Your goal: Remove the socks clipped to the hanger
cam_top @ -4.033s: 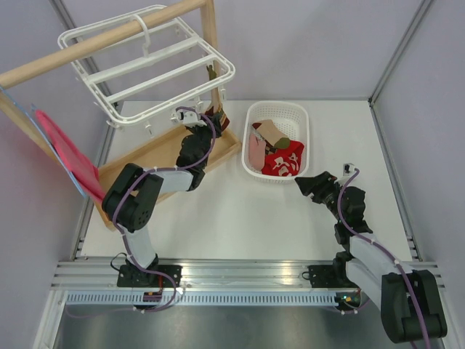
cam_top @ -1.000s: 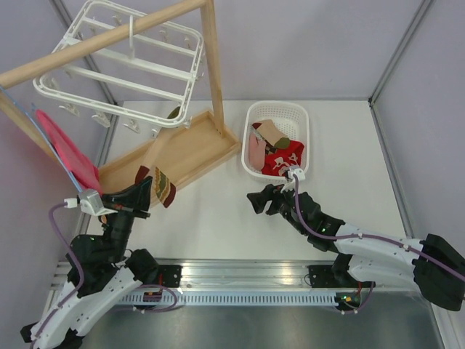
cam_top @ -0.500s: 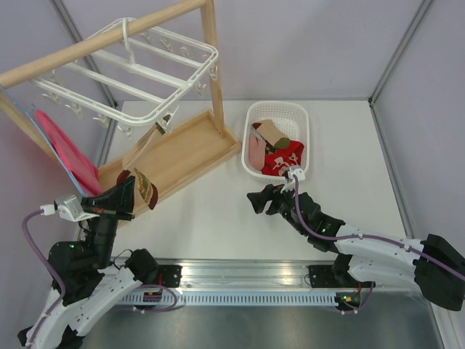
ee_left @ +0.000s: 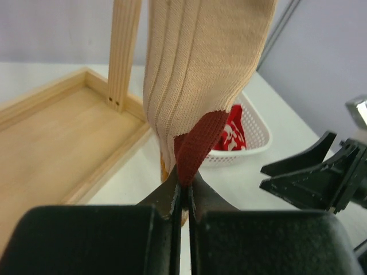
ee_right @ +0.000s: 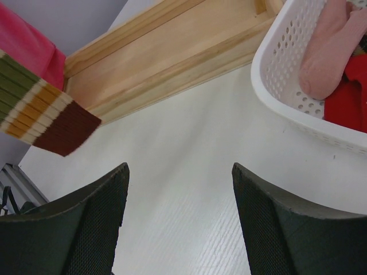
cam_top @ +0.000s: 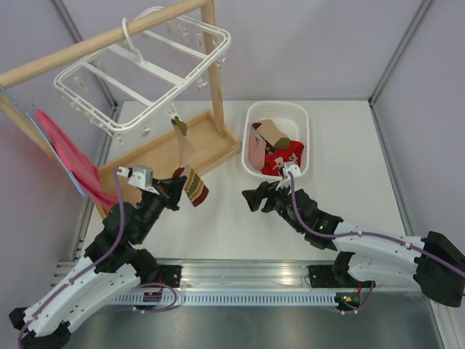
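Note:
The white hanger hangs tilted from the wooden rail at the top left. One cream sock with a striped, dark red end stays clipped to its near edge and stretches down to my left gripper. That gripper is shut on the sock's dark red heel, the jaws pressed together. My right gripper is open and empty, low over the table, right of the sock. In the right wrist view the gripper faces the sock's striped end.
A white mesh basket at the back centre holds red, pink and checkered socks. The wooden rack's base tray and post stand at left. A pink-red cloth hangs at far left.
My left gripper has moved up and back toward me with the sock's heel in it, pulling the sock taut. The hanger has tilted and swung. The right gripper has moved up and to the left.

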